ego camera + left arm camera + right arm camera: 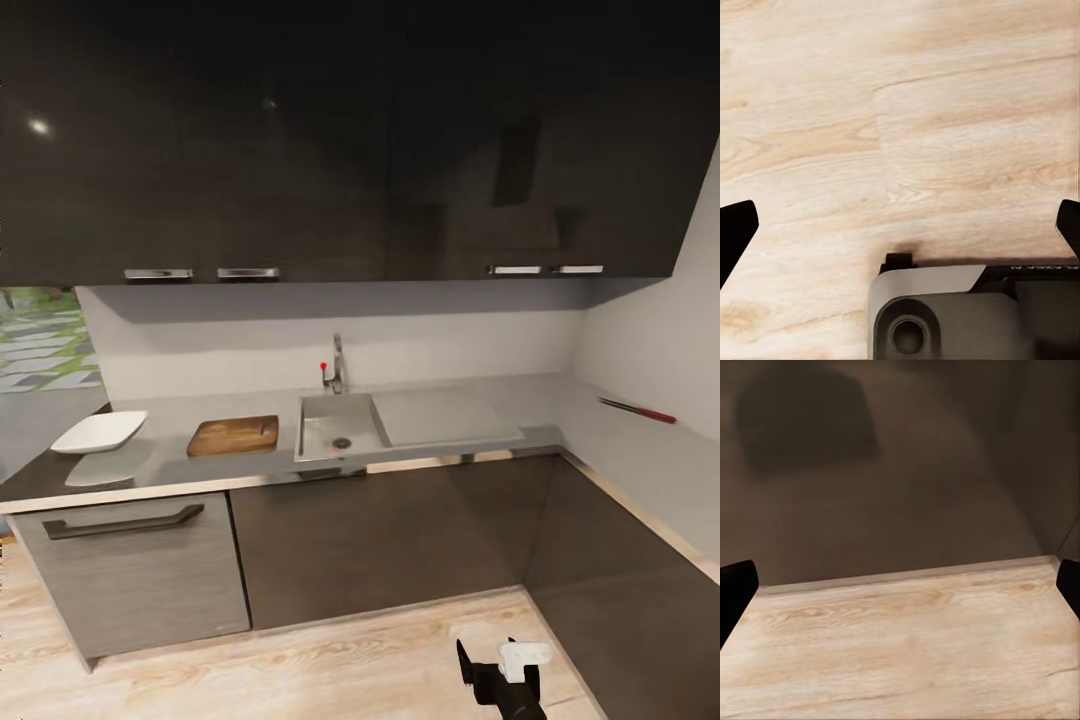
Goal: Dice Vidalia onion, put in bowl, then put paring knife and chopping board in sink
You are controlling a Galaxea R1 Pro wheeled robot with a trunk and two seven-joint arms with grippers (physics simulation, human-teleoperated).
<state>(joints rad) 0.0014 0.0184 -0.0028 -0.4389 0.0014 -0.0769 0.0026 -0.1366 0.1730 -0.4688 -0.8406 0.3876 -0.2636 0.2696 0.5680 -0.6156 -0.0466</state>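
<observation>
- The left gripper (900, 225) has its jaws spread wide, one dark fingertip (735, 229) at each side of its wrist view, with nothing between them. Under it is the light wood floor (907, 112) and a grey part of the robot (945, 315).
- The right gripper (900, 585) is spread wide too and holds nothing. It points at the floor where it meets the dark cabinets (870, 495).
- In the head view, a black and white arm part (510, 675) sits low over the floor.
- Far off, the sink (340, 425) is set in the countertop (460, 410).
- The chopping board (233, 436) lies just beside the sink.
- The bowl (100, 432) sits past the board, near the counter's end.
- The paring knife (637, 409) lies well apart, on the side counter.
- I cannot tell where the onion is.
</observation>
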